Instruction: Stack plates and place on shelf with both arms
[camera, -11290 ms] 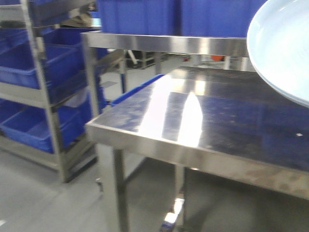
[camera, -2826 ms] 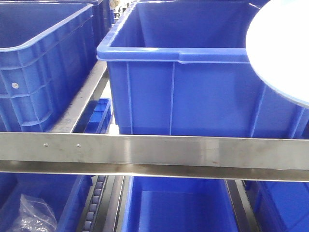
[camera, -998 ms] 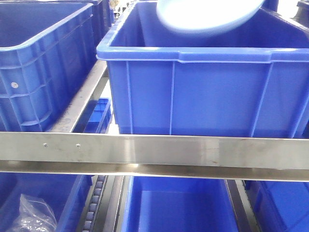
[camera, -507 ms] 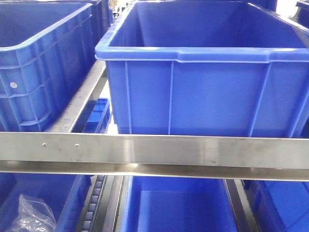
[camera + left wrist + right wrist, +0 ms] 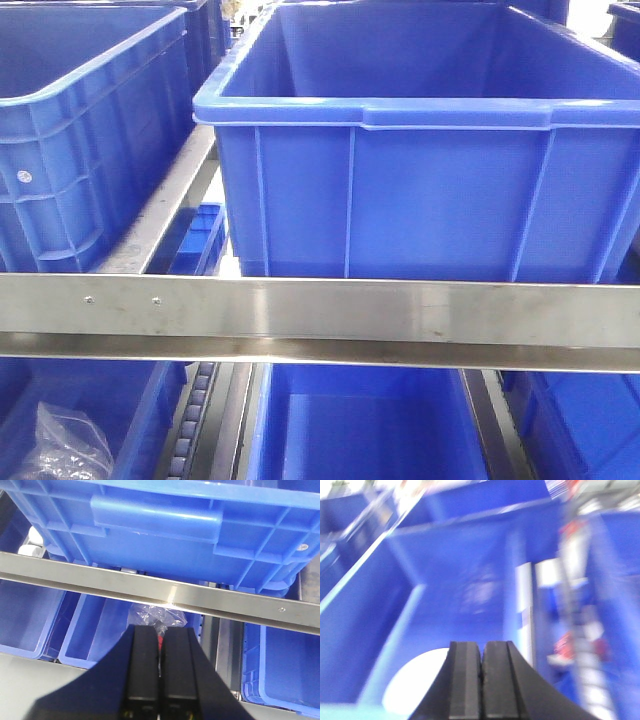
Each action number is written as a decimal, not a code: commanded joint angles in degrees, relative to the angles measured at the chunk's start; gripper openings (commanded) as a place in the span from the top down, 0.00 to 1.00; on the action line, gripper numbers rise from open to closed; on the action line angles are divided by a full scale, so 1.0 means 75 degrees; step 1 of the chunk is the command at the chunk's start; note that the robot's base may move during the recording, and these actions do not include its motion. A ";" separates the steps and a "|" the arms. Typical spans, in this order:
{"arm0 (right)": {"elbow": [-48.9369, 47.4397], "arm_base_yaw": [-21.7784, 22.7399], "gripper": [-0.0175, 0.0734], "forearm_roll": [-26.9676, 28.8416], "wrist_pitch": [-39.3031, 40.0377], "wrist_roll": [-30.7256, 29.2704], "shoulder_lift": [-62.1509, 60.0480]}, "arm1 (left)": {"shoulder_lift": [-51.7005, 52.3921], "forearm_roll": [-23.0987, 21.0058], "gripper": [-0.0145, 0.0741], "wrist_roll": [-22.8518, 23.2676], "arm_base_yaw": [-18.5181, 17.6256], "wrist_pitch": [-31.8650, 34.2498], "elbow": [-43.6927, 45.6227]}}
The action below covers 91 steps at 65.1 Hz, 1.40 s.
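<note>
One plate (image 5: 415, 680) is all that shows, a pale blurred disc at about 7 o'clock in the right wrist view, lying flat on the floor of a blue crate (image 5: 445, 595), partly hidden behind the right gripper (image 5: 481, 655); being round, it has no long axis. Earlier it hung blurred over the middle crate (image 5: 400, 180) at 1 o'clock in the front view; now it is gone from there. Both the right gripper and the left gripper (image 5: 160, 645) have fingers pressed together, empty. The shelf (image 5: 320, 310) rail crosses below the crate.
</note>
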<state>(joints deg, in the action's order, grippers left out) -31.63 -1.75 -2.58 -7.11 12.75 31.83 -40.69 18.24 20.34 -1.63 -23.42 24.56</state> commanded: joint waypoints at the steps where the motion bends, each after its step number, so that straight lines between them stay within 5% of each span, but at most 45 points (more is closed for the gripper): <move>1: 0.0253 0.0120 0.75 -0.0021 0.0753 -0.0039 -0.0676 | 0.0023 0.0077 0.74 0.0063 0.0016 0.0498 0.0218; 47: 0.1034 0.0120 0.75 -0.0021 -0.0007 -0.0039 -0.1939 | 0.0023 0.0077 0.74 0.0063 0.0016 0.0498 0.0218; 76: 0.4438 0.0245 0.75 -0.0015 0.1289 -0.0032 -0.4212 | 0.0023 0.0077 0.74 0.0063 0.0016 0.0487 0.0218; 91: 0.4439 0.0307 0.75 -0.0007 0.0867 -0.0010 -0.4459 | 0.0023 0.0077 0.74 0.0063 0.0016 0.0484 0.0218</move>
<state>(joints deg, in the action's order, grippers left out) 1.61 0.15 -2.58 -5.43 12.85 -0.57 -40.69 18.24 20.34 -1.63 -23.42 24.56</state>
